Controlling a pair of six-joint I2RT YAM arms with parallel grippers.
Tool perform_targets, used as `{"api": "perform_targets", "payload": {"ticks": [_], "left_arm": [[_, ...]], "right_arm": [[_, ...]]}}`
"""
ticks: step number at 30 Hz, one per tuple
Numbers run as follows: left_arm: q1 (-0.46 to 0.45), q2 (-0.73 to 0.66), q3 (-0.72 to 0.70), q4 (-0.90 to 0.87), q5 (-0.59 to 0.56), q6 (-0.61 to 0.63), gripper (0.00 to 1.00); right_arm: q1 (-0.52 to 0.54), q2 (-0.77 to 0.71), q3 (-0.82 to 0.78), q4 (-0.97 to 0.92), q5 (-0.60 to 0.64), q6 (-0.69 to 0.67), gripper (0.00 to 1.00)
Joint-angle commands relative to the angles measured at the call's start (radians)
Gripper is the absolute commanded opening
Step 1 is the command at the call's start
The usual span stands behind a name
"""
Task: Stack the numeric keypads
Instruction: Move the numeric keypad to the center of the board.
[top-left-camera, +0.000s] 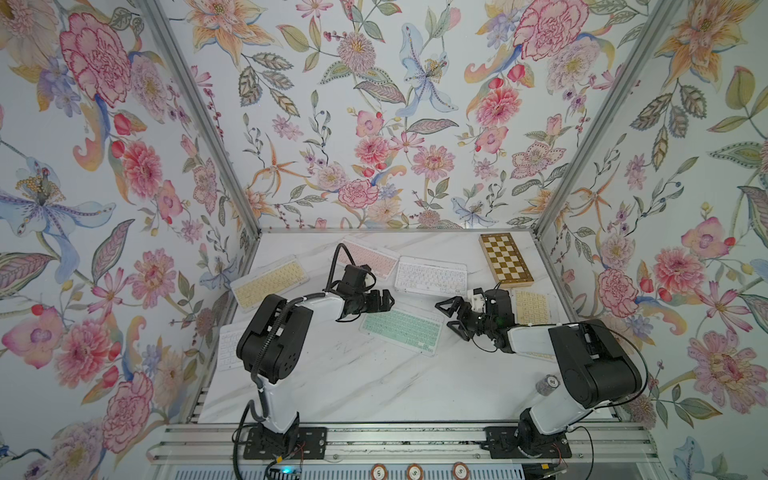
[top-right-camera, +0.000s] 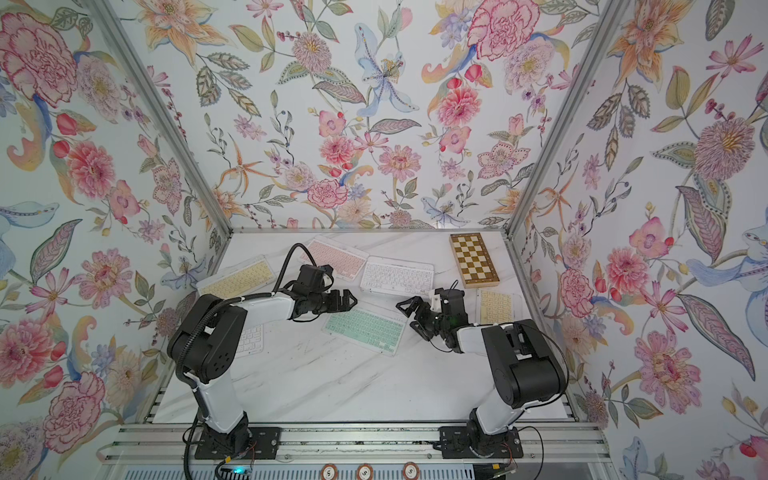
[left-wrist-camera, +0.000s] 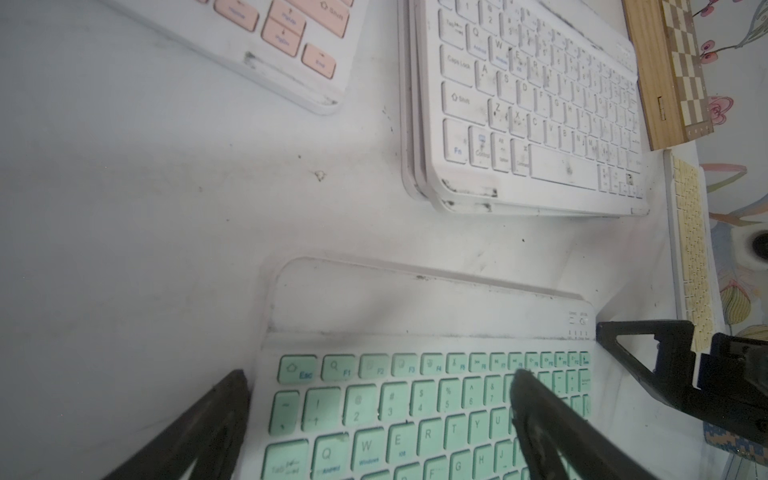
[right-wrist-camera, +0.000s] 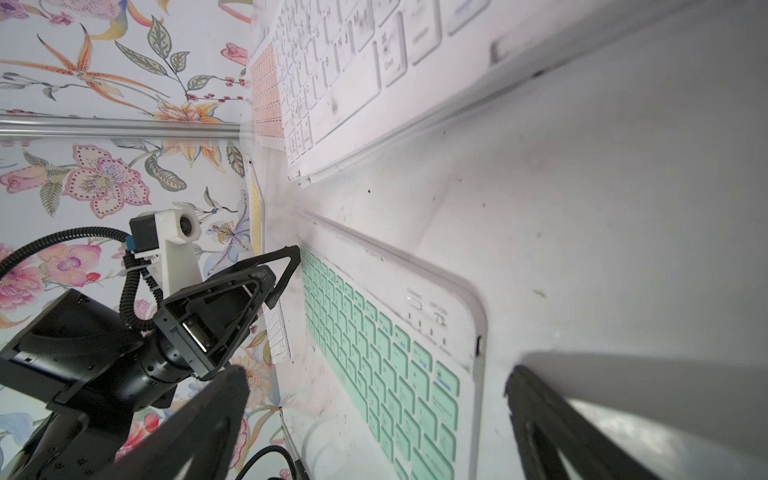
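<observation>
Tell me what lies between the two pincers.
A slim mint-green keypad with white frame spans the gap from left pincer to right pincer; both top views show it.

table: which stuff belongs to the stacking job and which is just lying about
Job: mint-green-keyed slim keyboard, pink-keyed keyboard, middle white-keyed keyboard, left white-keyed keyboard, left yellow-keyed keyboard, right yellow-keyed keyboard.
Lying about: brown-and-cream checkered wooden chessboard, small grey cylinder.

Enclosure interior: three walls carry pale floral wallpaper with pink, orange and blue blooms, and meet at slanting aluminium corner posts. A white marble-veined tabletop forms the floor, and a slotted aluminium rail borders its near edge. Lighting is bright and even.
</observation>
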Motion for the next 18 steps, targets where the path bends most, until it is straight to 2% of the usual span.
{"api": "perform_targets", "payload": {"ticks": [1,8,18], "left_arm": [[-0.009,0.065,-0.028,-0.121,0.028,-0.032,0.99],[-0.009,0.066,-0.031,-0.125,0.026,-0.028,0.99],[-0.010,0.070,-0.042,-0.111,0.026,-0.030,0.99]], "right_arm": [[-0.001,0.034,-0.013,0.106,-0.025,0.044,0.99],[0.001,0.078,-0.023,0.222,-0.035,0.110,0.99],[0.022,0.113,-0.035,0.278,-0.032,0.137,0.99]]}}
